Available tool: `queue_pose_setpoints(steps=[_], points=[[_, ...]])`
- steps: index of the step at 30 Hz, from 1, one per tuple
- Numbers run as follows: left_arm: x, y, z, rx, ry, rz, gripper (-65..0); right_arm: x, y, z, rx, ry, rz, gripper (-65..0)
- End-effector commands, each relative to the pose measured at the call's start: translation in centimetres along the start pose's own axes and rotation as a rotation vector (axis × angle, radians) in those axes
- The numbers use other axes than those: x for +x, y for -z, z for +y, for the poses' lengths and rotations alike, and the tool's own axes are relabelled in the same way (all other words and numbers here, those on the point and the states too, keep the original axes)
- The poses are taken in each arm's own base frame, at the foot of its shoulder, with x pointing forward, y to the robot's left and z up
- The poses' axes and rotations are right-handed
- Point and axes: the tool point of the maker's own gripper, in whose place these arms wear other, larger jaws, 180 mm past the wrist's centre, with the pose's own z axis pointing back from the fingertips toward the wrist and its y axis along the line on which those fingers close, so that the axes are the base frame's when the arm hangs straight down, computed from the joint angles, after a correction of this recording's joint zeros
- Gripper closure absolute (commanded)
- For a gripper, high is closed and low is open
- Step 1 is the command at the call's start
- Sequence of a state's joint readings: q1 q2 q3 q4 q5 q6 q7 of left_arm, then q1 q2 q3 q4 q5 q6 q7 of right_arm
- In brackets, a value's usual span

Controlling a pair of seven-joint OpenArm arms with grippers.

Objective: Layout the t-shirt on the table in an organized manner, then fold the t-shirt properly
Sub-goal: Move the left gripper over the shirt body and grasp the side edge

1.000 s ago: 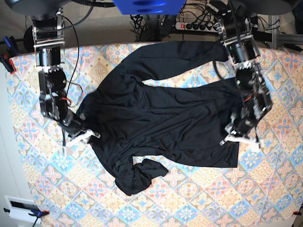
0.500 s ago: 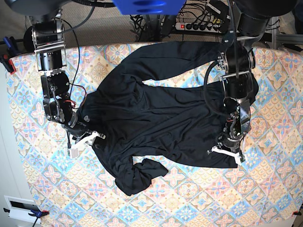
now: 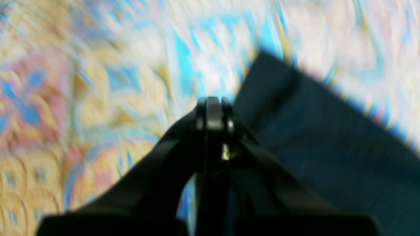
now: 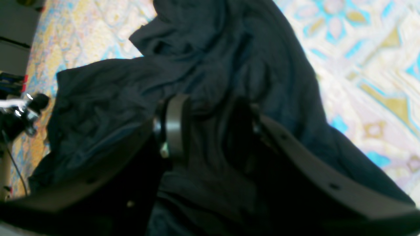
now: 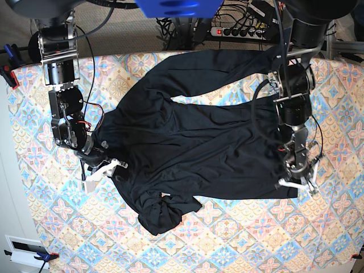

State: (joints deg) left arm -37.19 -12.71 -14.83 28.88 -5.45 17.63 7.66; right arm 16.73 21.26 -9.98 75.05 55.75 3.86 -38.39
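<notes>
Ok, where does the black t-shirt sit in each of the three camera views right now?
Base: t-shirt sprawls crumpled across the table's centre, between both arms.
Left wrist: a flat corner fills the right side, beside the shut left claw.
Right wrist: rumpled folds fill the centre, around the right claw.
Shared landmark: the pastel tile-pattern cloth.

Both arms are built of black cylindrical segments joined by silvery metal brackets. The right arm [image 5: 63, 108] carries thin red and black wires along its side, and a black cable loops beside the left arm [image 5: 293, 108]. Each ends in white fingers [image 5: 101, 172] seen from above. Up close, the fingers are matte black wedges with small screw holes and grey inner pads [image 4: 174, 127].
</notes>
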Motion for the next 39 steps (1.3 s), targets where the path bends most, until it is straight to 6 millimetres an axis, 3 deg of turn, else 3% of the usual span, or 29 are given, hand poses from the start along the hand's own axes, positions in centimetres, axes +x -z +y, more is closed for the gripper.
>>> queue_pose_setpoints(steps=[1,4,7,9,12,15,18,22,25,30,32,36,39], points=[[3.6,-0.1,-1.0,-0.022,-0.042,-0.079,-0.5,2.8,-0.5,1.0,0.029,-0.026,-0.068,-21.8],[5.9,-0.8,-1.3,-0.051,-0.13,-0.127,-0.5,3.3,-0.7,1.7,0.043,-0.038,-0.082,-21.8],[4.1,-2.1,-1.3,-0.102,-0.188,-0.037,-0.5,3.2,-0.9,2.0,0.051,-0.044,-0.082,-21.8],[2.2,-3.6,-2.5,-0.174,-0.233,0.074,-0.5,1.4,-0.9,1.4,0.039,-0.028,-0.057,-21.8],[-1.1,-6.5,-5.4,-0.319,-0.312,0.253,-0.4,0.8,-0.9,1.2,0.037,-0.022,-0.046,-21.8],[-2.2,-9.3,-7.7,-0.488,-0.345,0.351,-0.4,0.7,-0.9,1.2,0.038,-0.021,-0.045,-21.8],[-2.6,-11.3,-8.9,-0.578,-0.393,0.42,-0.4,0.7,-0.9,1.2,0.038,-0.021,-0.045,-21.8],[-4.6,-13.4,-9.9,-0.673,-0.465,0.569,-0.4,0.6,-0.9,1.2,0.037,-0.02,-0.044,-21.8],[-6.5,-14.6,-9.9,-0.706,-0.499,0.654,-0.4,0.6,-0.9,1.2,0.037,-0.02,-0.044,-21.8],[-8.2,-15.0,-8.0,-0.669,-0.553,0.735,-0.2,0.5,-0.9,1.2,0.037,-0.019,-0.042,-21.8],[-7.3,-15.1,-6.4,-0.647,-0.587,0.706,0.0,0.5,-0.9,1.2,0.035,-0.018,-0.042,-21.8],[-4.7,-17.1,-5.2,-0.675,-0.57,0.609,-0.1,0.4,-0.9,1.1,0.035,-0.018,-0.038,-21.8],[-5.1,-17.3,-4.8,-0.654,-0.578,0.617,-0.1,0.4,-0.9,1.1,0.035,-0.018,-0.038,-21.8]])
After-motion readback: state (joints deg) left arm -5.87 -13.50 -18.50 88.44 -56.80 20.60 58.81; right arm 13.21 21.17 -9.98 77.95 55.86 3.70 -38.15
